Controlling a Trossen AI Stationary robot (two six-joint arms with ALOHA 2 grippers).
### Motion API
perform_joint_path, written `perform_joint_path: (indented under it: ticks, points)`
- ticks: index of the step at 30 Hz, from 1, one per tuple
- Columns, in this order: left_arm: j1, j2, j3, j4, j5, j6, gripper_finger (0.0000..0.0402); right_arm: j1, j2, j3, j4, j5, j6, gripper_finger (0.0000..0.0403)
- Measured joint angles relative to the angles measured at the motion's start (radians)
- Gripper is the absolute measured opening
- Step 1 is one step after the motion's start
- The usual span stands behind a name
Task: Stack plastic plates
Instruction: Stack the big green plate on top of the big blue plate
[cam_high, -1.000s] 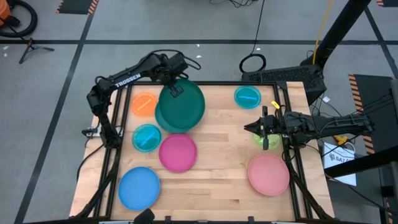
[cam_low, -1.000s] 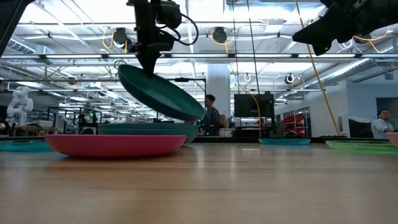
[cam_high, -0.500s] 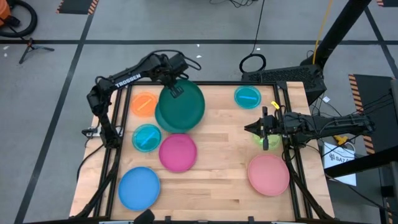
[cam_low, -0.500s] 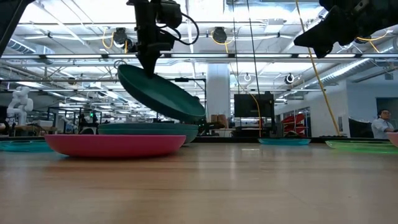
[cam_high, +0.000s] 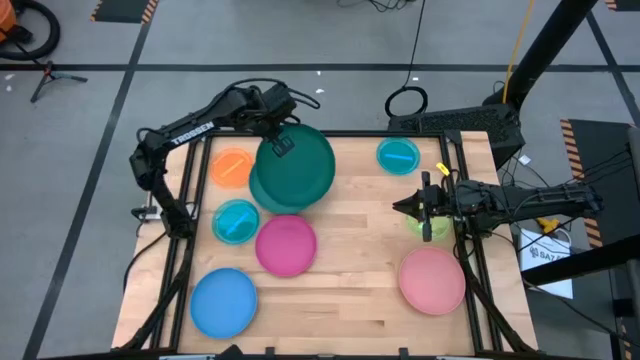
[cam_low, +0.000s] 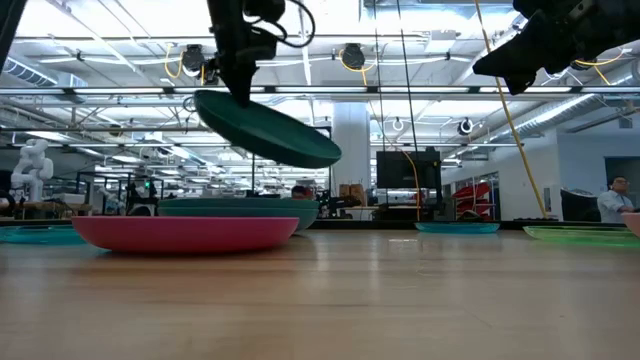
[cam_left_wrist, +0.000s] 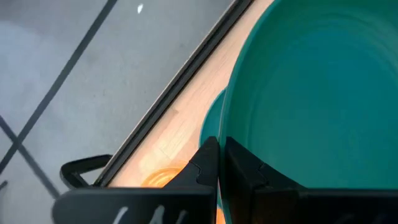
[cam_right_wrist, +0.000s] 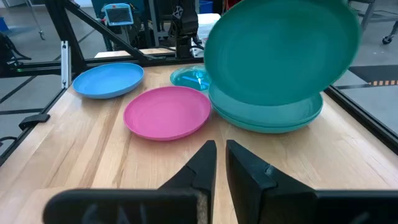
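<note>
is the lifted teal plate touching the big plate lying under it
Apart. The low view shows the lifted teal plate, tilted in the left gripper, with open background between it and the big plate below.

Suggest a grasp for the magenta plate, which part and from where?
Pinch the rim of the magenta plate from above, on the edge facing the table's bare middle. It lies flat and shallow, so only the raised lip gives the fingers purchase. The cyan plate and the teal plates crowd its other sides.
</note>
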Motion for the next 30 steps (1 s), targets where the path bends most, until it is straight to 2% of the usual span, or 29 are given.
perform_joint_path:
  ticks: [7,12,15,22,30]
  points:
    - [-0.009,-0.161,-0.192,0.109,0.009,-0.043,0.001,0.0,0.0,0.0,0.003,0.0,0.018,0.0029]
    - [0.01,-0.229,-0.298,0.13,-0.015,-0.105,0.001,0.0,0.0,0.0,0.022,0.0,0.026,0.0029]
    - [0.021,-0.244,-0.362,0.146,-0.06,-0.148,0.001,0.0,0.0,0.0,0.023,0.0,0.029,0.0029]
    - [0.033,-0.239,-0.495,0.214,-0.063,-0.18,0.001,0.0,0.0,0.0,0.022,0.0,0.027,0.0029]
    - [0.033,-0.238,-0.543,0.272,-0.064,-0.186,0.0027,0.0,0.0,0.0,0.017,0.0,0.026,0.0029]
